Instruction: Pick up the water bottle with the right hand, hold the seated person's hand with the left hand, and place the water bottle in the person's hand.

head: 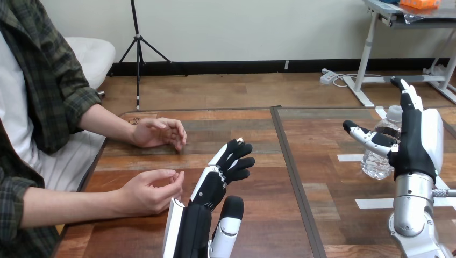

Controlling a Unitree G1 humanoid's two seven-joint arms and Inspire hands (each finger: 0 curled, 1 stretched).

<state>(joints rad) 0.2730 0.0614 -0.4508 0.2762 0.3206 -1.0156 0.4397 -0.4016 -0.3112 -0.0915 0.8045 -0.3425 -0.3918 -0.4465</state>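
Water bottle: there it is, the water bottle (376,164), clear with a white cap, standing upright on the right part of the table (269,188).
Right hand: the right hand (414,145) is up beside the bottle on its right, fingers straight and pointing away from the robot, thumb stretched out across the front of the bottle. Nothing is curled round it: relaxed, no grasp.
Left hand: the left hand (212,188) reaches forward over the middle of the table, fingers stretched out, thumb raised, holding nothing.
Person's near hand: the person's near hand (150,191) lies loosely curled on the table's left side, just beside the left hand's white shell; whether they touch, I cannot tell.
Person's far hand: the person's far hand (158,131) rests further back on the table, also loosely curled, well apart from both robot hands.
Tape strips: white tape strips (373,203) lie flat on the wood near the bottle.
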